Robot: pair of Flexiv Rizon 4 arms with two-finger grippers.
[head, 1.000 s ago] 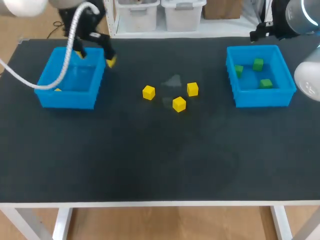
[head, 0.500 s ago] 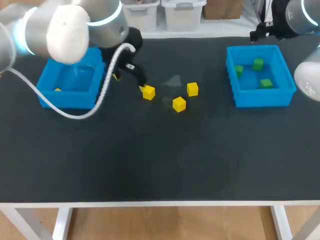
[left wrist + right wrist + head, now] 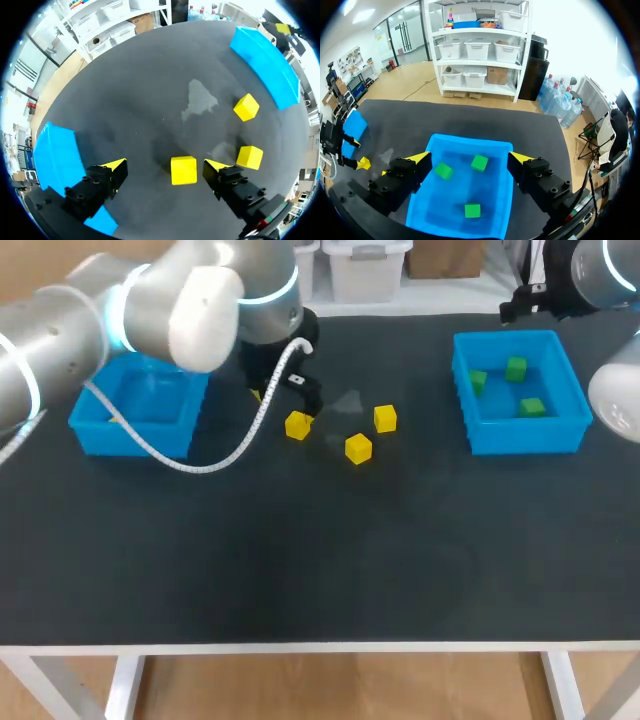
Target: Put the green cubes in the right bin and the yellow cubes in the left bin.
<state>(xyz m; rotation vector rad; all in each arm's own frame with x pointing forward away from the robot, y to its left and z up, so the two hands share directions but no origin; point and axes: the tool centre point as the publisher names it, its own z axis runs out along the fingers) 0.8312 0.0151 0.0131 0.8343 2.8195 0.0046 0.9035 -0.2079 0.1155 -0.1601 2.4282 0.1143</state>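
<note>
Left hand (image 3: 165,166) astride yellow cube (image 3: 183,170), two others (image 3: 246,107) (image 3: 249,156) nearby

The left arm (image 3: 150,310) enters from the left and stretches toward the middle. The left gripper (image 3: 165,164) points down, fingers spread wide. The right arm (image 3: 600,270) sits at the far right corner — the right gripper (image 3: 470,157) is likewise spread.

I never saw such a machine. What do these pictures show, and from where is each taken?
This is a robot with two arms at a table. One picture looks down from above; the two round ones come from wrist cameras. On the table lie three yellow cubes, between a left bin and a right bin that holds three green cubes. The left tool is open, one yellow cube between its fingers, not gripped. The right tool hangs open above the right bin. Nothing is held.
</note>
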